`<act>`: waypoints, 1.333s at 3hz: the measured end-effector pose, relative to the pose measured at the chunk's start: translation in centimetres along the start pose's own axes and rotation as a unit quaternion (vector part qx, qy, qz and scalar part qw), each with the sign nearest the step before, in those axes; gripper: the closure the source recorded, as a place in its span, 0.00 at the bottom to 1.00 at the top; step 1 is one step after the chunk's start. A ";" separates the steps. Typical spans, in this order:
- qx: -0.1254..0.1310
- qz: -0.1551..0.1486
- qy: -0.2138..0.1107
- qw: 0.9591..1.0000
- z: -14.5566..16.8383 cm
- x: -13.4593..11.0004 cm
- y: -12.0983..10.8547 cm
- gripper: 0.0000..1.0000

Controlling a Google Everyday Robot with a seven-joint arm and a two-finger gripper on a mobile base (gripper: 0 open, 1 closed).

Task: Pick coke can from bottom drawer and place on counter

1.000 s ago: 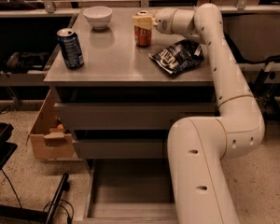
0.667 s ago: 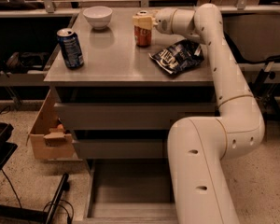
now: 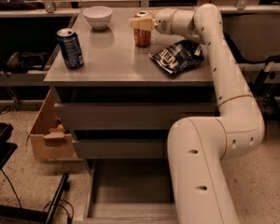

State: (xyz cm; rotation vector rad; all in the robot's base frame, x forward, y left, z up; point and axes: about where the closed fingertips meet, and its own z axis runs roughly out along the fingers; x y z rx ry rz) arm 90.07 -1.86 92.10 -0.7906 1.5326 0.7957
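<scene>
The coke can, red-orange with a silver top, stands upright on the grey counter near its back middle. My gripper reaches in from the right at the can's upper part and is opening. The bottom drawer is pulled open below the cabinet; its grey floor shows nothing on it, and my arm hides its right side.
A dark blue can stands at the counter's left edge. A white bowl sits at the back left. A dark chip bag lies right of the coke can. A cardboard box stands left of the cabinet.
</scene>
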 end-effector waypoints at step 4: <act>0.121 0.002 0.263 0.957 -15.6 -6.7 2.9 0.00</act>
